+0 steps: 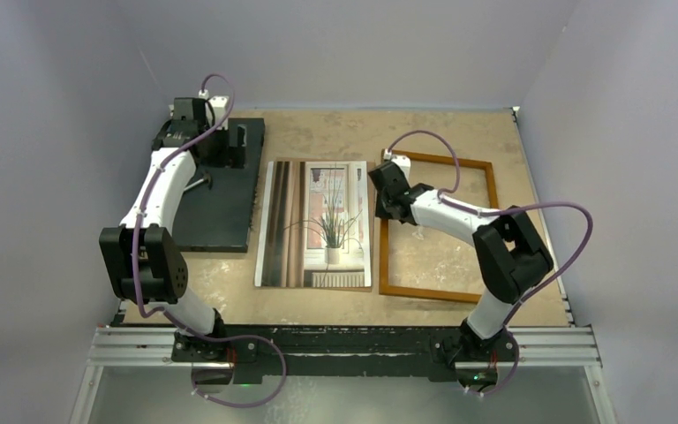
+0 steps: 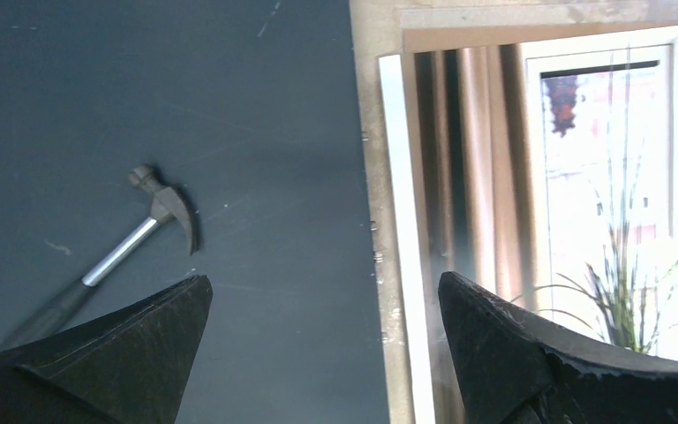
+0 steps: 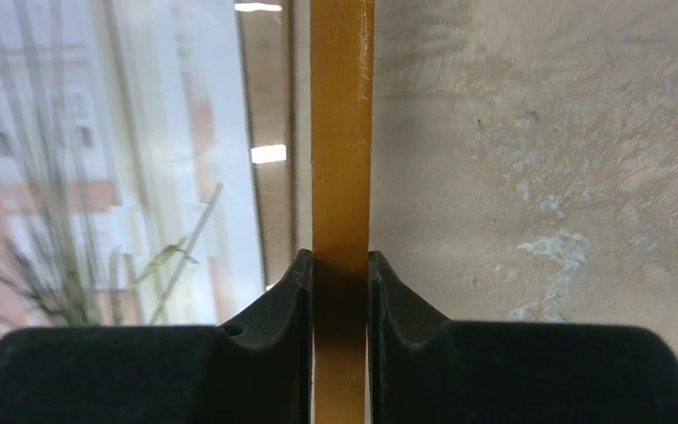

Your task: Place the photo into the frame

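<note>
light: even, soft, dim walls | glare: lamp glints on photo (image 3: 115,177) | blur: photo hazy in right wrist view

You have nothing to read here: no lettering, label, brand mark, number or sign is legible in any of the three views.
</note>
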Controlling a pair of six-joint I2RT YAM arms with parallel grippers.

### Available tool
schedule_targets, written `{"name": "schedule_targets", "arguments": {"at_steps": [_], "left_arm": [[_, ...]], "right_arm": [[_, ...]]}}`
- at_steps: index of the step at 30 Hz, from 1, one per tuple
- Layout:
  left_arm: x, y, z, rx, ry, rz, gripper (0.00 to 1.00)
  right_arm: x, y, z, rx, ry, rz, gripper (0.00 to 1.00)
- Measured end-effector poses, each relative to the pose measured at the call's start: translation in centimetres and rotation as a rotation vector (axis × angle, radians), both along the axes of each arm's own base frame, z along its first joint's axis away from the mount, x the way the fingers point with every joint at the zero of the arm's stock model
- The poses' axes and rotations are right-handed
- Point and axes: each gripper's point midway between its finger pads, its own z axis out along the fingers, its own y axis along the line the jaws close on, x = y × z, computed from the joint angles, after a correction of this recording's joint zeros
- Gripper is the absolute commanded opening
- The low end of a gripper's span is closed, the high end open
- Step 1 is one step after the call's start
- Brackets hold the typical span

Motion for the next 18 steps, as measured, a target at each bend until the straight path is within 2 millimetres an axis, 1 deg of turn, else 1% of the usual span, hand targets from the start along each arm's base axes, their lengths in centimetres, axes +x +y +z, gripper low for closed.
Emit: {"name": "schedule_targets", "arguments": {"at_steps": [2, 4, 5, 6, 8, 10, 12, 14, 17, 18], "left_arm": [[0.0, -0.5, 0.0, -0.023, 0.001, -0.004, 1.0], [-0.1, -1.1, -0.4, -0.05, 0.003, -0.012, 1.0], [-0.3, -1.5, -0.9, -0.067, 0.011, -0.017, 1.0], [-0.6, -1.9, -1.4, -0.084, 0.022, -0.022, 1.0], [-1.1, -2.6, -2.7, -0.125, 0.036, -0.029, 1.0], [-2.1, -3.4, -4.1, -0.168, 0.052, -0.031, 1.0], [-2.8, -4.3, -4.8, -0.2, 0.058, -0.034, 1.0], [-3.2, -5.8, -4.7, -0.225, 0.049, -0.057, 1.0], [-3.0, -9.3, -3.5, -0.275, 0.008, -0.126, 1.0], [-2.9, -10.3, -3.2, -0.294, -0.002, -0.147, 1.0]], "right_arm": [[0.7, 0.6, 2.0, 0.026, -0.025, -0.002, 0.0], [1.7, 1.6, 5.1, 0.07, -0.068, 0.001, 0.0], [2.1, 2.0, 6.5, 0.093, -0.089, 0.005, 0.0], [2.6, 2.5, 8.6, 0.125, -0.123, 0.011, 0.0], [3.1, 3.4, 12.0, 0.184, -0.177, 0.026, 0.0], [3.3, 4.2, 15.6, 0.254, -0.228, 0.046, 0.0], [3.2, 4.7, 18.3, 0.312, -0.261, 0.059, 0.0], [3.1, 5.3, 20.7, 0.372, -0.287, 0.079, 0.0], [2.6, 6.4, 23.8, 0.458, -0.303, 0.121, 0.0], [2.4, 6.7, 24.4, 0.476, -0.304, 0.129, 0.0]]}}
